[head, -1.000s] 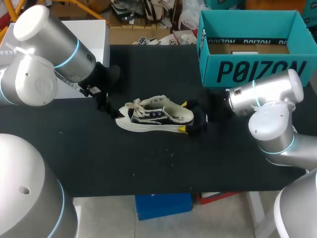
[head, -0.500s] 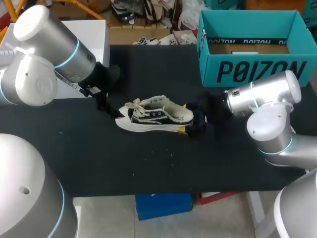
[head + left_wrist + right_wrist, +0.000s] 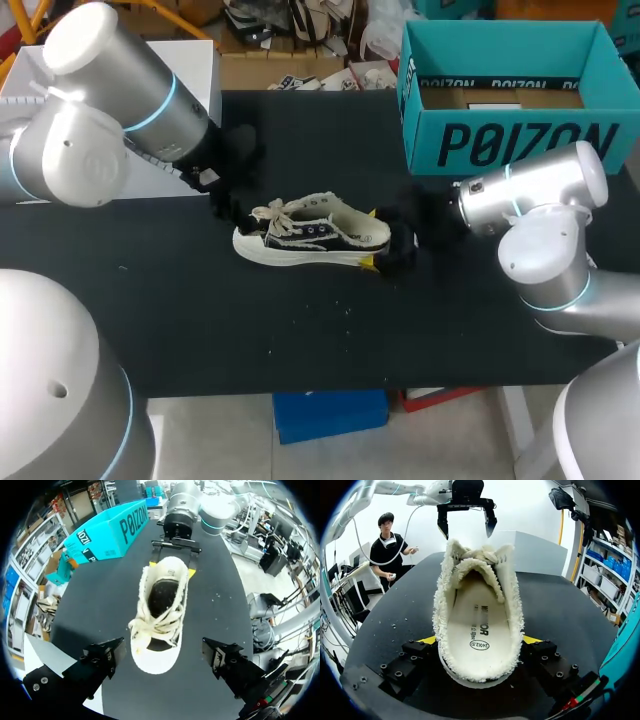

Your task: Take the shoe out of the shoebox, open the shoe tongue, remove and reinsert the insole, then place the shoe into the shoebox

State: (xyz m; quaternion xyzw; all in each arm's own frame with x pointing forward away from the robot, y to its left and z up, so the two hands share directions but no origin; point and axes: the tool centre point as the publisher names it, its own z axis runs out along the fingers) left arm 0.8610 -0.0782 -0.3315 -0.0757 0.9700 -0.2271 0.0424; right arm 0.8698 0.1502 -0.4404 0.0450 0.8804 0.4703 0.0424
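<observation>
A small cream-and-black shoe (image 3: 312,235) stands upright on the black table (image 3: 300,330), toe toward my left arm. My right gripper (image 3: 372,238) is shut on its heel, a yellow tip on either side. In the right wrist view the heel sits between the fingers of the right gripper (image 3: 480,642), with the insole (image 3: 477,625) lying inside the shoe (image 3: 512,610). My left gripper (image 3: 162,650) stands open just off the toe of the shoe (image 3: 162,605), touching nothing. The teal shoebox (image 3: 510,140) stands open at the back right.
A white box (image 3: 190,70) sits at the table's back left, behind my left arm. The shoebox is close behind my right arm's wrist. Bare black tabletop stretches in front of the shoe to the near edge.
My left arm has swung closer to the shoe's toe, gripper still open. My right arm sank a little. The shoe has stayed in place.
</observation>
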